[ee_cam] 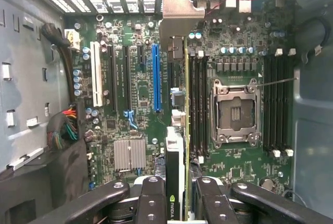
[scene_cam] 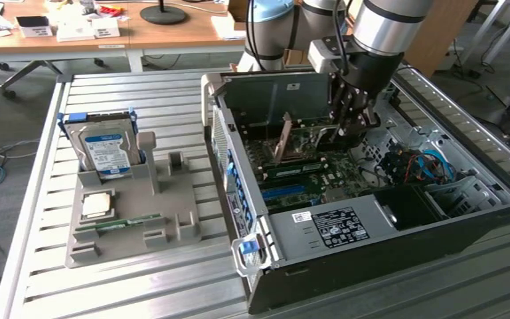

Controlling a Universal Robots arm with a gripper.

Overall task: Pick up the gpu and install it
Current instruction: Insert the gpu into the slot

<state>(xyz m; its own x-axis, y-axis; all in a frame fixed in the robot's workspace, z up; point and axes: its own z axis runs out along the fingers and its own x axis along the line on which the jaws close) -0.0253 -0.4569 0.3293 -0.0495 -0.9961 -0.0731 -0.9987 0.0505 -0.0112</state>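
the black two-fingered gripper [ee_cam: 177, 190] on the silver robot arm is down inside the open black computer case [scene_cam: 388, 246], its fingers [ee_cam: 152, 195] clamped from both sides on the gpu [ee_cam: 176, 156], a thin card with a silver metal bracket at its far end. in the wrist view the card is seen edge-on, held upright over the green motherboard [ee_cam: 138, 117], in line with the gap between the long blue expansion slot [ee_cam: 156, 78] and the black memory slots beside the square silver processor socket [ee_cam: 234, 110]; its bracket points toward the slotted rear wall of the case. whether its lower edge is seated in a slot i cannot tell. in the exterior view the gripper [scene_cam: 350, 131] is near the case's back wall, with the brownish gpu [scene_cam: 283, 141] standing on edge on the exterior view's left of it. the case lies on a slatted metal bench [scene_cam: 149, 100]. well apart, on the exterior view's left, a grey moulded tray [scene_cam: 180, 212] holds an upright silver hard drive with a blue label [scene_cam: 104, 149], a square processor chip [scene_cam: 95, 203] and a narrow green memory stick [scene_cam: 117, 224].
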